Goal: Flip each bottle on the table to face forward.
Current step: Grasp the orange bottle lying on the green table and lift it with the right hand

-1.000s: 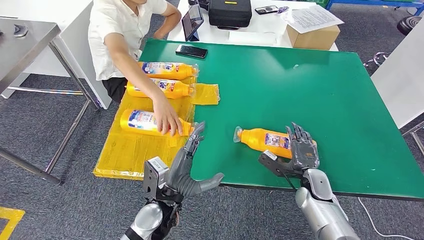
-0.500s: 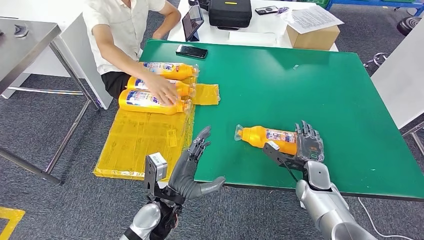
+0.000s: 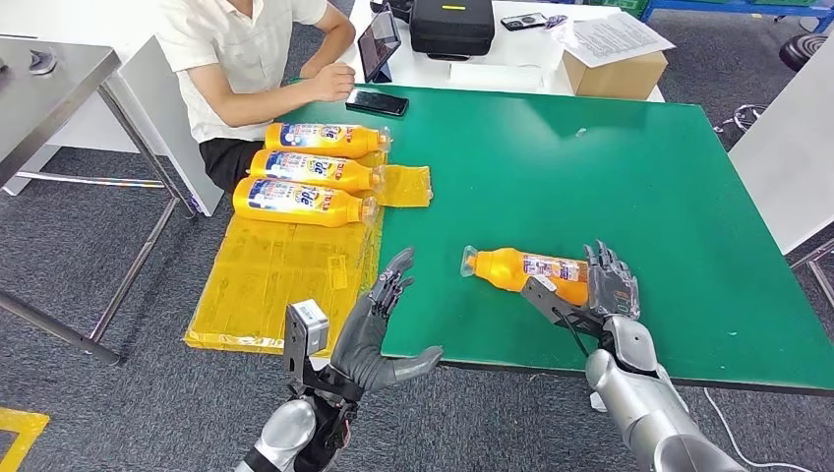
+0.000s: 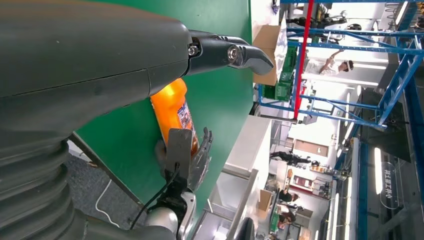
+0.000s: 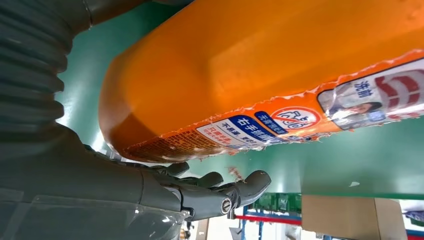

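1. I count four orange bottles. One bottle [image 3: 521, 268] lies on its side near the front edge of the green table [image 3: 590, 157], cap pointing toward the left edge.
2. My right hand [image 3: 610, 285] is open at that bottle's base end, fingers not wrapped around it; the wrist view shows its label turned sideways.
3. My left hand [image 3: 379, 329] hovers at the front edge, released, fingers spread, holding nothing.
4. Three bottles [image 3: 305, 200] lie side by side on the yellow sheet [image 3: 266, 285] at the left edge.
5. One person [image 3: 246, 49] sits at the far left corner, beside one black phone [image 3: 377, 101].
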`<state>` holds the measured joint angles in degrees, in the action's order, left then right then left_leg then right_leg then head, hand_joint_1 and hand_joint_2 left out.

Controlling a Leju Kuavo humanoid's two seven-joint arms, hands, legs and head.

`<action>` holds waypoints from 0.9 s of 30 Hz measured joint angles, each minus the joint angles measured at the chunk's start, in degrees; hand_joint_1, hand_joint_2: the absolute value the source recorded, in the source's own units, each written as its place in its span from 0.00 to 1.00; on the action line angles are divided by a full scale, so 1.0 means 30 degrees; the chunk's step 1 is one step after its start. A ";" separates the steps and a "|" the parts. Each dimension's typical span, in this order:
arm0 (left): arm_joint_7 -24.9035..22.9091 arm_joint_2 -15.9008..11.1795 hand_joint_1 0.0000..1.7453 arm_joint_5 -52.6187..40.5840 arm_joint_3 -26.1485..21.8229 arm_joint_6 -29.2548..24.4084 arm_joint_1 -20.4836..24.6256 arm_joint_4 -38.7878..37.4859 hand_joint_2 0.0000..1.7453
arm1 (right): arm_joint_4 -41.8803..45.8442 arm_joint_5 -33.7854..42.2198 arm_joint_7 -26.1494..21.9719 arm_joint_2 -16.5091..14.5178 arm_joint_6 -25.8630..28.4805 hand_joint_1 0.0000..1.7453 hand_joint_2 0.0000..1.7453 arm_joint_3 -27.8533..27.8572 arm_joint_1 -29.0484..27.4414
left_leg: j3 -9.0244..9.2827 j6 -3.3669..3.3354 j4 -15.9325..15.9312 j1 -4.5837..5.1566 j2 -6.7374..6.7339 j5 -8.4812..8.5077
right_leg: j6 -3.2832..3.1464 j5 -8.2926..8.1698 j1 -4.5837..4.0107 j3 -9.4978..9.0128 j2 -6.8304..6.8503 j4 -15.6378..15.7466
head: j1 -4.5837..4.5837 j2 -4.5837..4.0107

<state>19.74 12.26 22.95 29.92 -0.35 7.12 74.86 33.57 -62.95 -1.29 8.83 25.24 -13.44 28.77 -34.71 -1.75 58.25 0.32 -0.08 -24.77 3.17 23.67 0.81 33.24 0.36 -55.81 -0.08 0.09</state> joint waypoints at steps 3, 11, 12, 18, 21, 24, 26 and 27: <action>0.0000 0.0000 0.00 0.0000 -0.0002 0.0000 0.0000 0.0000 1.00 | -0.0075 0.0080 -0.0042 -0.0011 -0.0020 0.02 1.00 0.0100 0.0015 | 0.0012 0.0000 0.0000 -0.0001 0.0000 0.0000 | 0.0000 0.0000 -0.0001 -0.0012 0.0000 -0.0001 | 0.0000 0.0000; 0.0350 -0.0007 0.00 0.0372 0.0082 0.0191 0.0337 -0.0202 1.00 | -0.1038 0.5375 -0.8047 -0.0047 -0.3956 1.00 1.00 0.1415 0.0031 | 0.0216 0.0015 -0.0002 -0.0009 -0.0114 -0.0046 | -0.0005 -0.0001 -0.0009 -0.0130 -0.0085 0.0017 | 0.0007 0.0000; 0.0375 -0.0007 0.00 0.0372 0.0089 0.0186 0.0361 -0.0210 1.00 | -0.1036 0.5541 -0.8288 -0.0084 -0.3967 1.00 1.00 0.1450 -0.0026 | 0.0227 0.0015 -0.0002 -0.0012 -0.0115 -0.0046 | -0.0006 -0.0002 -0.0011 -0.0137 -0.0087 0.0017 | 0.0005 0.0000; 0.0512 -0.0007 0.00 0.0401 0.0109 0.0087 0.0375 -0.0211 1.00 | -0.0911 0.6470 -0.9231 -0.0213 -0.3967 1.00 1.00 0.1595 -0.0384 | 0.0257 0.0016 -0.0004 -0.0021 -0.0120 -0.0043 | -0.0013 -0.0007 -0.0020 -0.0166 -0.0092 0.0016 | 0.0005 0.0000; 0.0685 -0.0007 0.00 0.0432 0.0104 -0.0064 0.0372 -0.0211 1.00 | -0.0696 0.6976 -0.9466 -0.0231 -0.4063 1.00 1.00 0.1630 -0.0610 | 0.0262 0.0016 -0.0003 -0.0020 -0.0121 -0.0042 | -0.0013 -0.0008 -0.0018 -0.0174 -0.0092 0.0015 | 0.0003 0.0000; 0.0987 -0.0007 0.00 0.0507 0.0093 -0.0268 0.0348 -0.0169 1.00 | -0.0436 0.7733 -0.9666 -0.0239 -0.4320 1.00 1.00 0.1683 -0.0822 | 0.0263 0.0016 -0.0003 -0.0018 -0.0121 -0.0042 | -0.0013 -0.0008 -0.0016 -0.0179 -0.0091 0.0016 | 0.0005 0.0000; 0.1133 -0.0007 0.00 0.0557 0.0082 -0.0350 0.0334 -0.0135 1.00 | -0.0261 0.8105 -0.9777 -0.0255 -0.4429 1.00 1.00 0.1725 -0.0964 | 0.0263 0.0016 -0.0003 -0.0018 -0.0121 -0.0042 | -0.0013 -0.0008 -0.0016 -0.0179 -0.0091 0.0016 | 0.0005 0.0000; 0.1164 -0.0007 0.00 0.0559 0.0080 -0.0361 0.0331 -0.0131 1.00 | -0.0188 0.8196 -0.9803 -0.0264 -0.4457 1.00 1.00 0.1741 -0.1017 | 0.0263 0.0016 -0.0003 -0.0018 -0.0121 -0.0042 | -0.0013 -0.0008 -0.0016 -0.0179 -0.0091 0.0016 | 0.0005 0.0000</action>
<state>23.23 12.24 24.63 30.16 -1.43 8.11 74.47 33.00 -38.36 -30.70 8.04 11.87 -8.22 25.72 -33.92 -1.70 58.24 0.27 -0.44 -24.90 3.13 23.65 0.76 32.71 0.09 -55.76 -0.06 0.09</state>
